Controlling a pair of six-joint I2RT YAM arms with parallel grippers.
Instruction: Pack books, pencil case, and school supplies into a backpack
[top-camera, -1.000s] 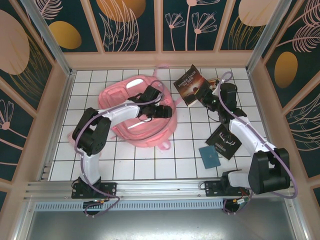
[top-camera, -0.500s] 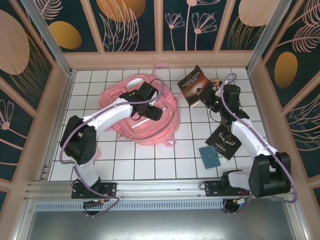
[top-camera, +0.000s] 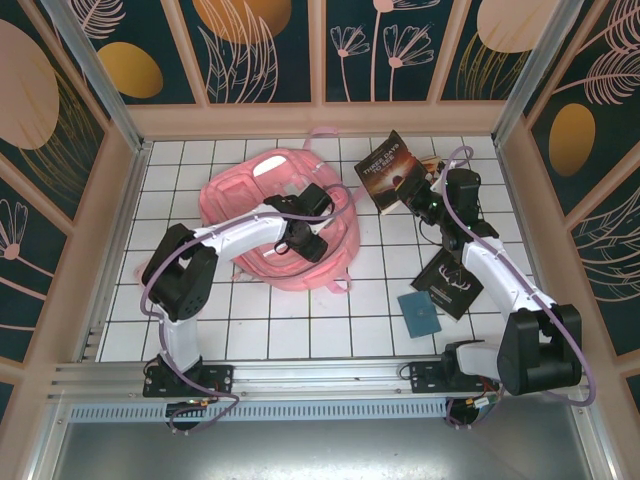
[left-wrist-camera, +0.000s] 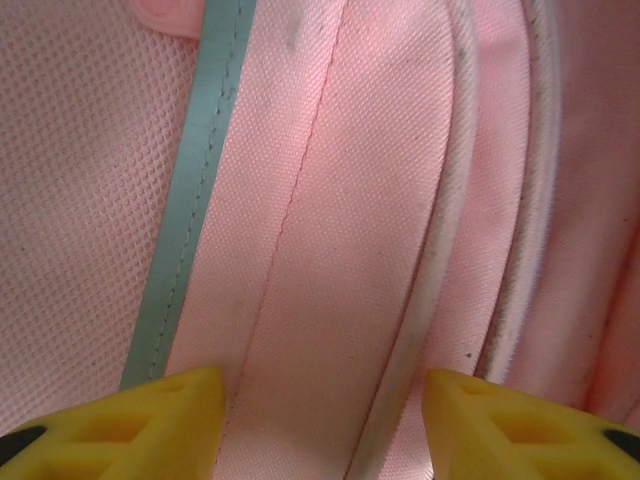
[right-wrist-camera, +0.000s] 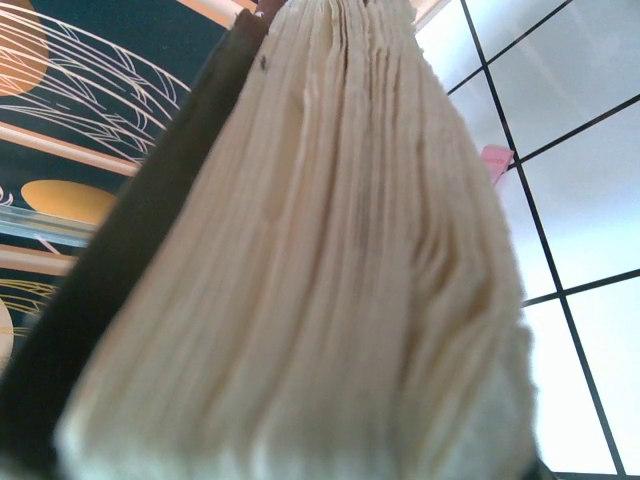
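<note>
looking down, we see the pink backpack (top-camera: 240, 195) lying flat on the white tiled table (top-camera: 200, 310), left of centre. our left gripper (top-camera: 308, 238) sits over its near right part. from the wrist, its yellow fingertips (left-wrist-camera: 170, 415) stand about half apart with nothing clamped, pink fabric and a pale stripe (left-wrist-camera: 190, 200) just beyond them. our right gripper (top-camera: 420, 203) is closed on the near corner of the brown book (top-camera: 388, 170), held tilted just right of the backpack. the black book (top-camera: 450, 288) lies flat under the right arm, a teal booklet (top-camera: 418, 313) just beside it.
</note>
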